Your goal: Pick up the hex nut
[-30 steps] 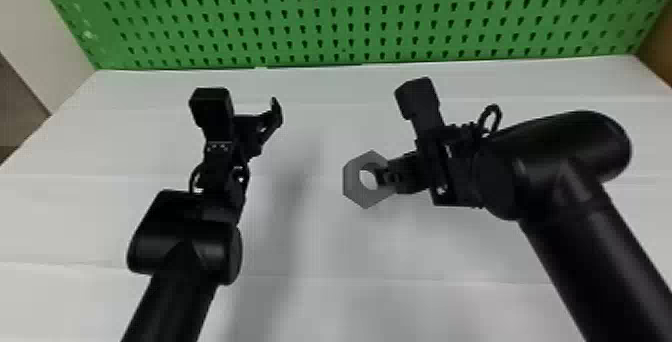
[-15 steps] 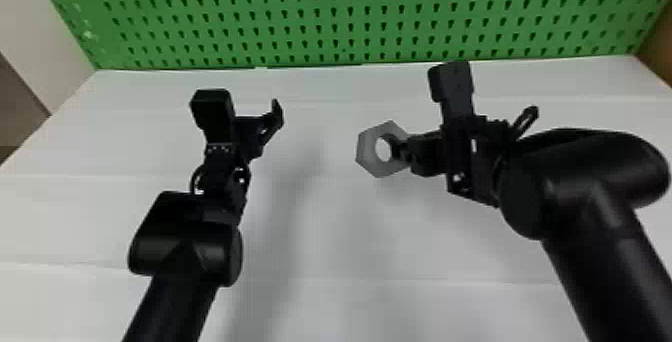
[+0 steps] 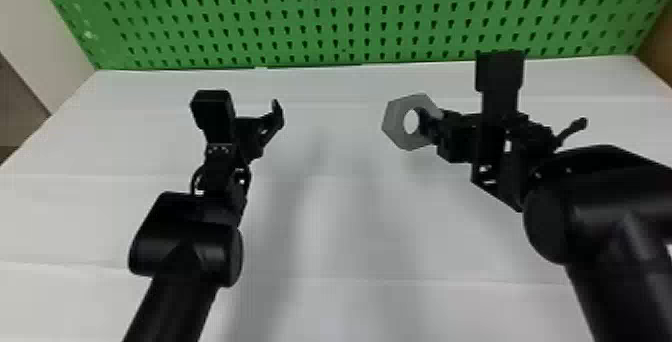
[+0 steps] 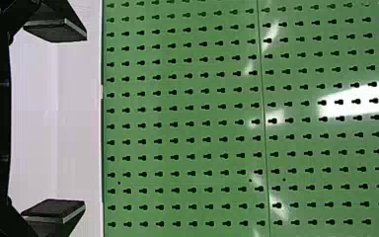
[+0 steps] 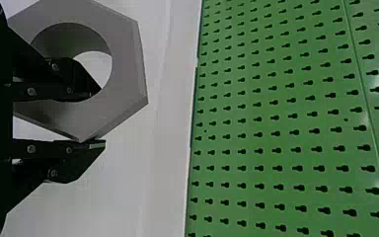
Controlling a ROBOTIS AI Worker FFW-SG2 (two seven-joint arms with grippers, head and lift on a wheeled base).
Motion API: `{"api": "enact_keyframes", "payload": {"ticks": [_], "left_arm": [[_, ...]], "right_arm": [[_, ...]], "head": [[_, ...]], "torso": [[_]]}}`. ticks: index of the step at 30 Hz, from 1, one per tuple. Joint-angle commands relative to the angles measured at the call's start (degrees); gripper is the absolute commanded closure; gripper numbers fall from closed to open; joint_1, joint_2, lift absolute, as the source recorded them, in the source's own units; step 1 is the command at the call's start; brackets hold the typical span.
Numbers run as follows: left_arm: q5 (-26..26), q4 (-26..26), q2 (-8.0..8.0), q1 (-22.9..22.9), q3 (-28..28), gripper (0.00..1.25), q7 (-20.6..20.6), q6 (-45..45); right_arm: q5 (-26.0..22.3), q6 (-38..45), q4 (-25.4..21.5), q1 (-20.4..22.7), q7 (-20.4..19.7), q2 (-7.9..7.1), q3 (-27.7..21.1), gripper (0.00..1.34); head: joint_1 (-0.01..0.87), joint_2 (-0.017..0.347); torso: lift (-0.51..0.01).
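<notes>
right gripper (image 3: 431, 123) over white bench (image 3: 350, 246), jaws clamped on wall of hex nut (image 3: 396, 122), one finger through hole, other outside. left gripper (image 3: 259, 128) apart, jaws wide. green pegboard (image 3: 325, 22) behind.

Pegboard (image 3: 345, 11): green, smooth, glossy; crisp white glare in the left wrist view; metal or plastic, cannot tell. Table (image 3: 340, 246) in front of the pegboard: white, matt to faintly satin, mostly smooth, with shallow crease-like lines. Hex nut (image 3: 396, 118), nearer than the pegboard: even grey, smooth, matt; metal or plastic undetermined. Right pincer (image 3: 433, 127): black, mostly matt; small screw heads look metallic, with a dull shine. Left pincer (image 3: 252, 133): black, matt, pads flat-faced. Right arm (image 3: 600, 216) and left arm (image 3: 185, 246), nearer than the pegboard: smooth black shells, soft sheen.
</notes>
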Motion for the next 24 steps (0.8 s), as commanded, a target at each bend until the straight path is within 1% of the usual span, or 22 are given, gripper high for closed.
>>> {"api": "enact_keyframes", "payload": {"ticks": [1,4,13,24], "left_arm": [[0.02,0.00,0.00,0.00,0.03,0.09,0.00,0.04],[0.02,0.00,0.00,0.00,-0.06,0.09,0.00,-0.05],[0.10,0.00,0.00,0.00,-0.06,0.09,0.00,0.04],[0.10,0.00,-0.09,-0.27,-0.14,0.09,0.00,0.04]], "right_arm": [[1.33,-4.64,-0.44,1.91,0.00,0.40,-1.69,0.94],[2.03,-7.01,-0.52,3.06,0.00,0.76,-2.83,0.94],[4.14,-13.78,-0.52,5.52,0.00,0.76,-5.64,0.94],[7.04,-23.89,0.27,8.94,-0.09,1.28,-9.24,0.94]], "head": [[0.785,0.160],[0.785,0.160],[0.785,0.160],[0.785,0.160]], "torso": [[-0.076],[-0.076],[-0.076],[-0.076]]}}
